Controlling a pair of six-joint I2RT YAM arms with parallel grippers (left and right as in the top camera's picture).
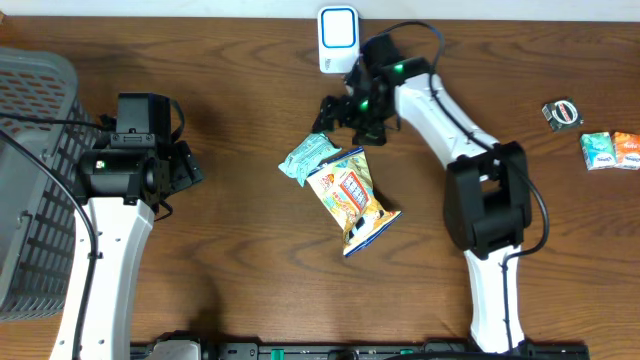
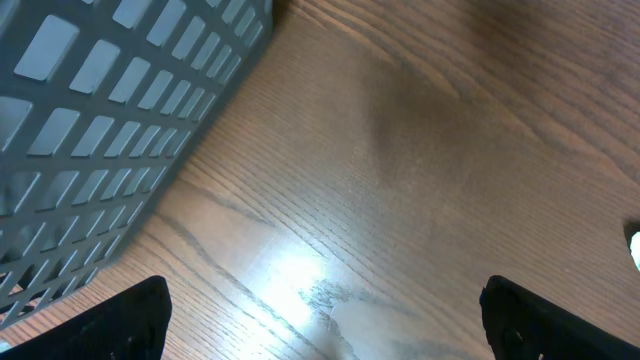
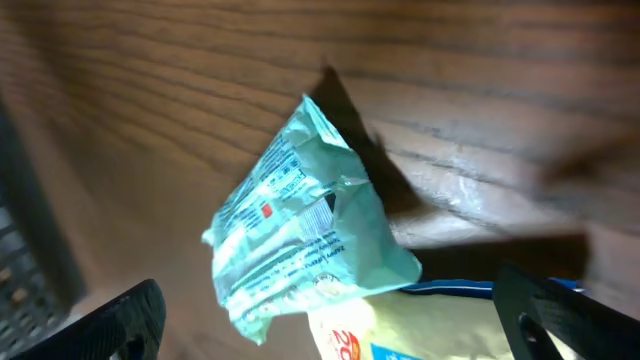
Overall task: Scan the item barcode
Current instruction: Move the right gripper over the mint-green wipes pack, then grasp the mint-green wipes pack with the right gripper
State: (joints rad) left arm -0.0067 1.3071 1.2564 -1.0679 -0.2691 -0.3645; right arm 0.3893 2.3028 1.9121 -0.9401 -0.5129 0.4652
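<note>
Yellow snack bag (image 3: 400, 322) beside teal packet (image 3: 300, 230) runs off the frame edge

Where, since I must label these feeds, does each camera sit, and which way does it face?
Overhead: fixed above the table, looking straight down; both arms, left gripper and right gripper show.
Left wrist: on the left arm, facing down at bare wood and the grey basket; open fingertips at bottom corners.
Right wrist: on the right arm, facing down at the teal packet; open fingertips likewise.
Shared: overhead and right wrist both show that packet and the snack bag.
</note>
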